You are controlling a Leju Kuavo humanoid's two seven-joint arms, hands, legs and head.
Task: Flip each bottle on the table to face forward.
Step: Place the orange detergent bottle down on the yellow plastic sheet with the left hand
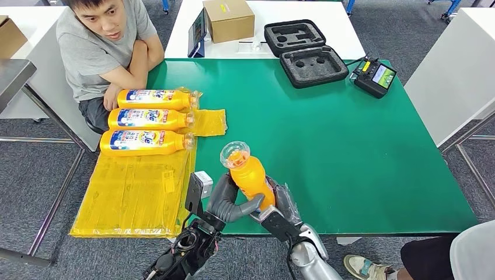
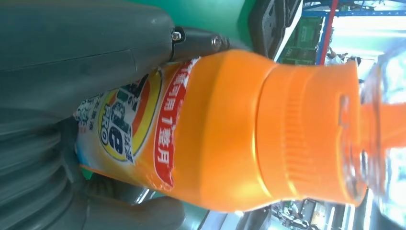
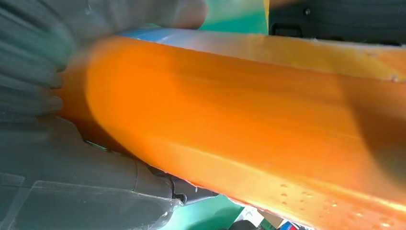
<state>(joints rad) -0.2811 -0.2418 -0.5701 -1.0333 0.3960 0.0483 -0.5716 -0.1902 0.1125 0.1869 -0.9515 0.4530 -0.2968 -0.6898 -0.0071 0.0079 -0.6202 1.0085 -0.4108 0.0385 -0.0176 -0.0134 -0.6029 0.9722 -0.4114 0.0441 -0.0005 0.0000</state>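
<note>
While both hands close around it, we find the orange bottle (image 1: pixel 250 178) held upright near the table's near edge, its clear cap (image 1: pixel 234 154) uppermost and tilted slightly toward the robot's left. We record the left hand (image 1: pixel 229 201) gripping the bottle's lower body from its own side, thumb wrapped across the front, and the right hand (image 1: pixel 284 205) pressing against the opposite side, fingers curled on the bottle. Neither hand is spread apart; the bottle sits between them, in contact with both.

From the left wrist view we read a label (image 2: pixel 131 127) on the bottle (image 2: pixel 230 134) just beyond the thumb (image 2: pixel 86 52): a yellow-ringed emblem with dark letters and "PRO", plus a red band of white Chinese characters. We cannot read the characters with confidence. The ribbed orange collar lies beyond the label, away from the hand.

From the right wrist view we see plain orange plastic (image 3: pixel 239 129) against the grey fingers (image 3: pixel 33 81); no writing is legible on that face.

Beyond the left hand, farther up the table, three matching bottles (image 1: pixel 149 119) lie on their sides in a row on yellow plastic sheeting (image 1: pixel 134 192), labels up, caps pointing toward the robot's right. Their labels show a blue, white and red design; the lettering is too small to confirm.

A person in a grey shirt (image 1: pixel 99 49) sits past those bottles. Well beyond the right hand we note a green table surface (image 1: pixel 350 146), an open black foam case (image 1: pixel 304 52), a handheld controller (image 1: pixel 375 77) and a cardboard box (image 1: pixel 229 19).
</note>
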